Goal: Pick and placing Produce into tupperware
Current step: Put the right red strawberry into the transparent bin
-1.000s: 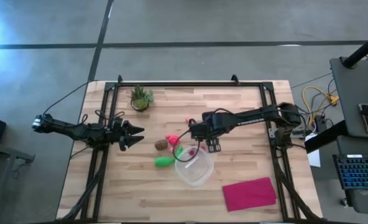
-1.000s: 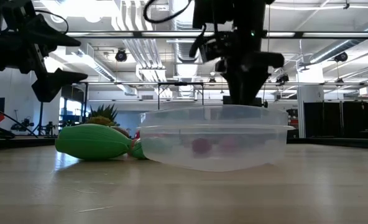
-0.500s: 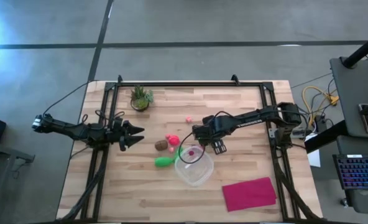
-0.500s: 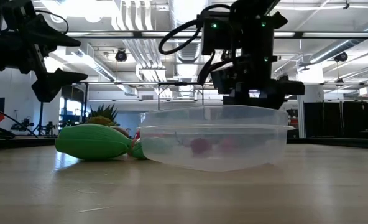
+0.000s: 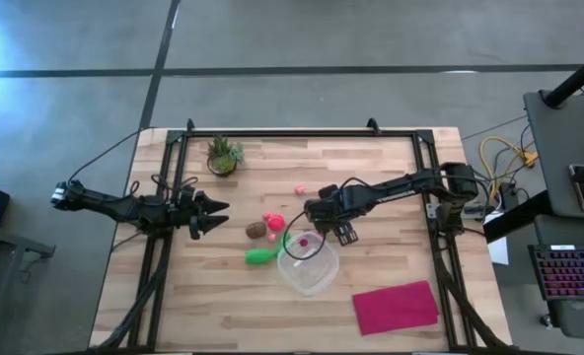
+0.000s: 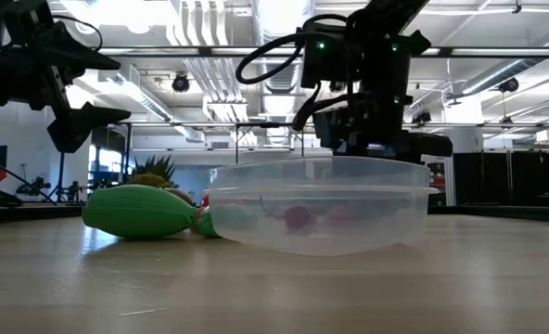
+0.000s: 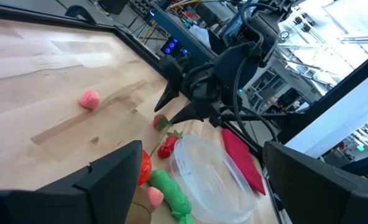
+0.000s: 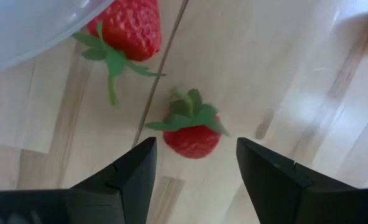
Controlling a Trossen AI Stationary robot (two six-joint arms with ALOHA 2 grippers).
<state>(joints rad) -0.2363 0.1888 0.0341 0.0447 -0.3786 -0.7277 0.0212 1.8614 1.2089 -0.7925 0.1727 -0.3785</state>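
We see the produce gathered near the middle of the worktop (image 5: 391,168). A small strawberry (image 8: 192,132) lies on the wood just ahead of the right gripper (image 8: 193,165), between its two spread fingers (image 8: 125,171), which hold nothing. A second, larger strawberry (image 8: 129,28) lies a little farther beyond the fingers, its upper part overlapped by the rim of the clear round container (image 8: 28,25).

From above, the container (image 5: 309,264) sits just beside the right gripper (image 5: 341,233), on the side nearer the front edge of the worktop, and a small red piece (image 5: 303,240) shows through its clear wall. A green piece (image 5: 260,255) lies touching or nearly touching the container's rim, on the side away from the right fingers. A brown oval piece (image 5: 256,229) and a red-pink piece (image 5: 271,221) rest near each other beyond the green one, between the two grippers. A tiny pink bit (image 5: 299,189) lies apart from the rest, toward the back of the worktop.

The left gripper (image 5: 213,218) hovers well apart from the container, its fingers parted and empty, pointing toward the produce.

A magenta cloth (image 5: 396,307) lies flat near the front right corner, well apart from both grippers. A potted plant (image 5: 223,155) stands near the back left corner, beyond the left fingers.
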